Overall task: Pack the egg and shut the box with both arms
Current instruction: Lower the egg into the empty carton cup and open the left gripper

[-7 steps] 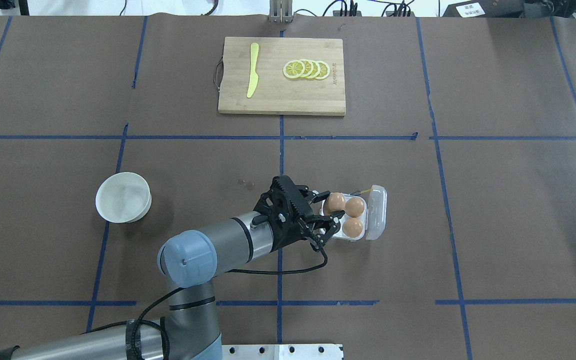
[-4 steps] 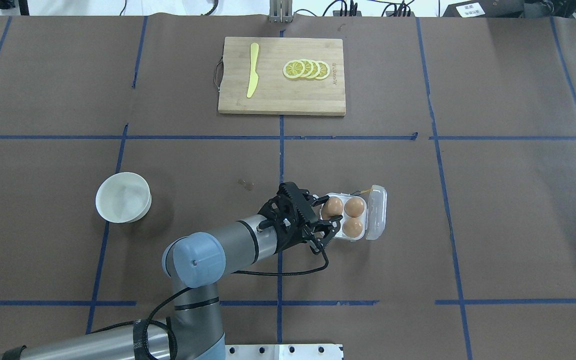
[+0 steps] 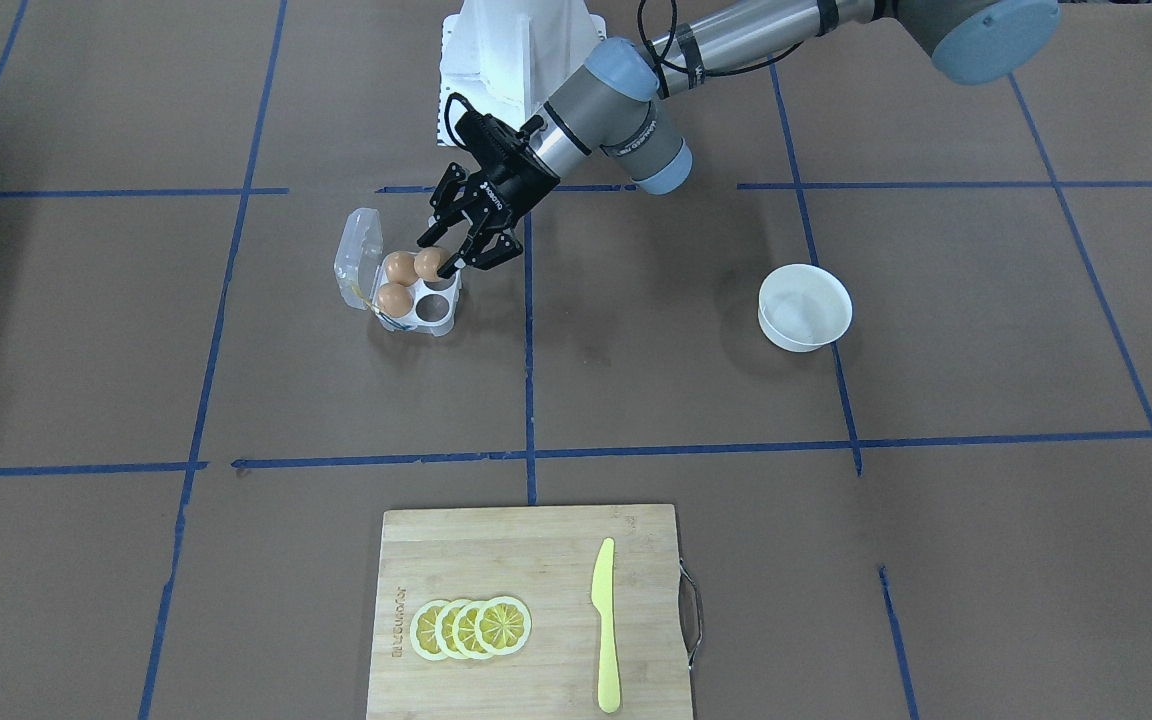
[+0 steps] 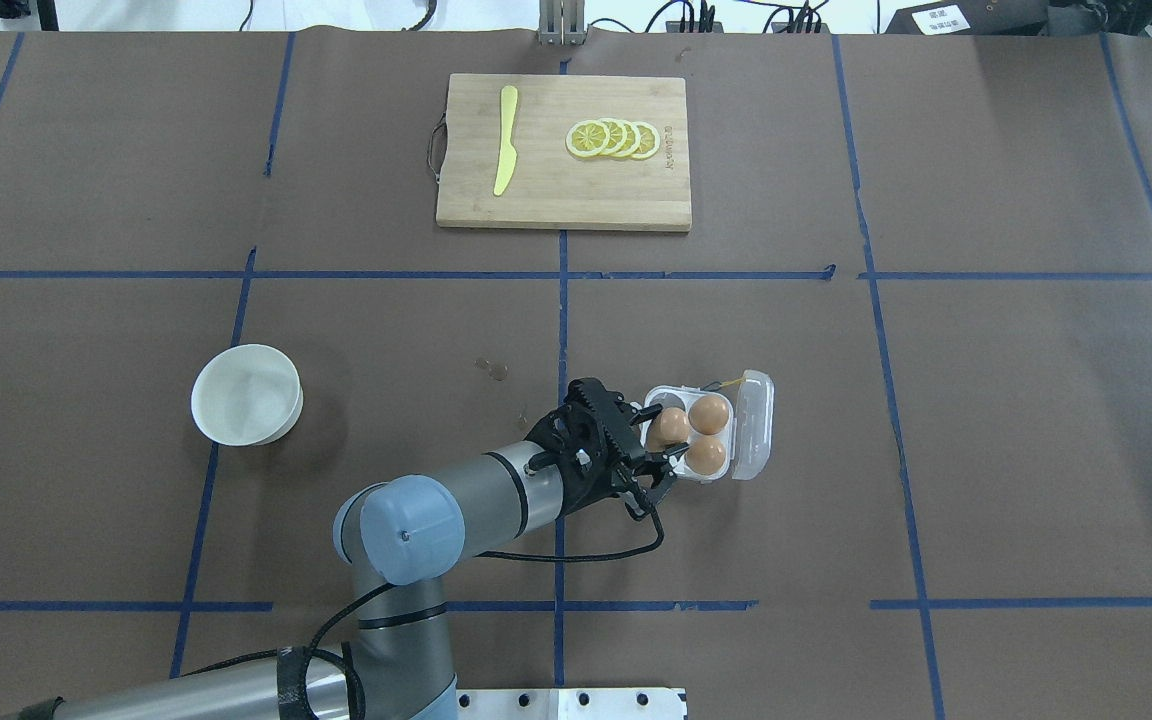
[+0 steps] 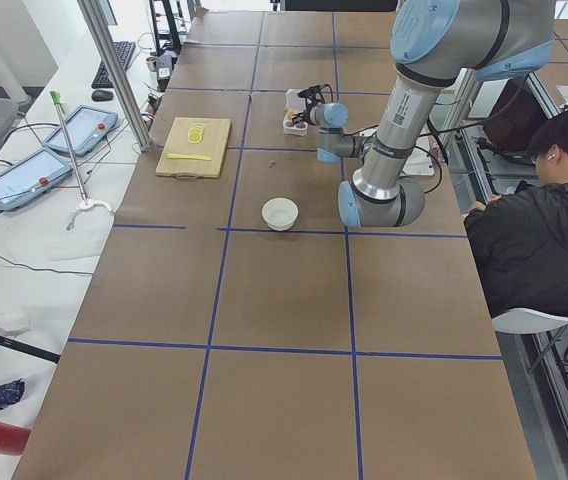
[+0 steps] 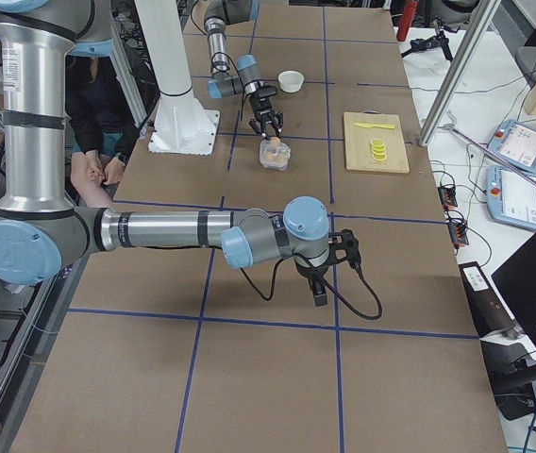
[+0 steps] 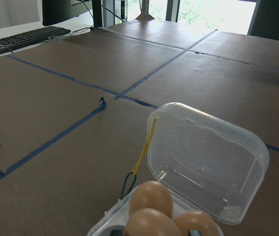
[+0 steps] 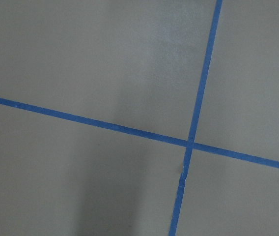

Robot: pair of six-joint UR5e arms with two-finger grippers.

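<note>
**Left gripper's got an egg at the box**

Left gripper (image 4: 665, 436) is pinched around the egg (image 3: 429, 263), sitting low at the open box (image 4: 754, 425), right beside two other eggs (image 4: 709, 412). Right gripper (image 6: 320, 283): can't tell if it's open or closed.

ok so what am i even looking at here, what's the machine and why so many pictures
It is a robot with two arms at a table, filmed at one moment from above, from the front, from both ends and from a small camera on each wrist. The left claw grips an egg over the open clear box, which already holds two more. A white bowl and a cutting board with a yellow knife and lemon slices lie nearby. The right arm hangs aside.
</note>
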